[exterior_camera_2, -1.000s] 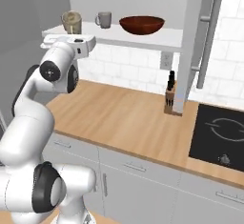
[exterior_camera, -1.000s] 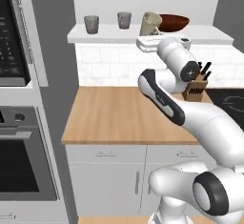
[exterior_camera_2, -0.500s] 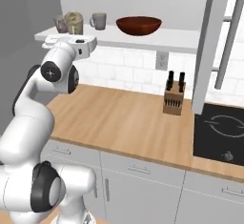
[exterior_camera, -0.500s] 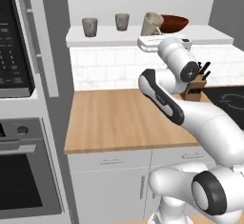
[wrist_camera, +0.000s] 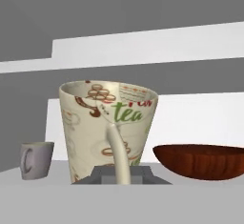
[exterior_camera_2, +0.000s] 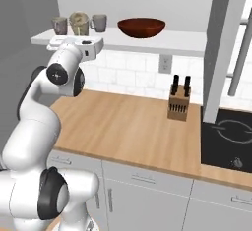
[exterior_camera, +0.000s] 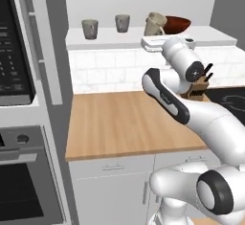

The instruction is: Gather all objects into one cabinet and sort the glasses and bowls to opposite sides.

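Hand view: cream mug (wrist_camera: 108, 130) reads "tea".

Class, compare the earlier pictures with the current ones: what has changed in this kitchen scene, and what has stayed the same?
The base has driven sideways, so both base views shifted: the oven slid slightly right, the knife block hardly at all. The gripper stays at the handle of the cream mug on the shelf. The two grey mugs and the red bowl kept their places.
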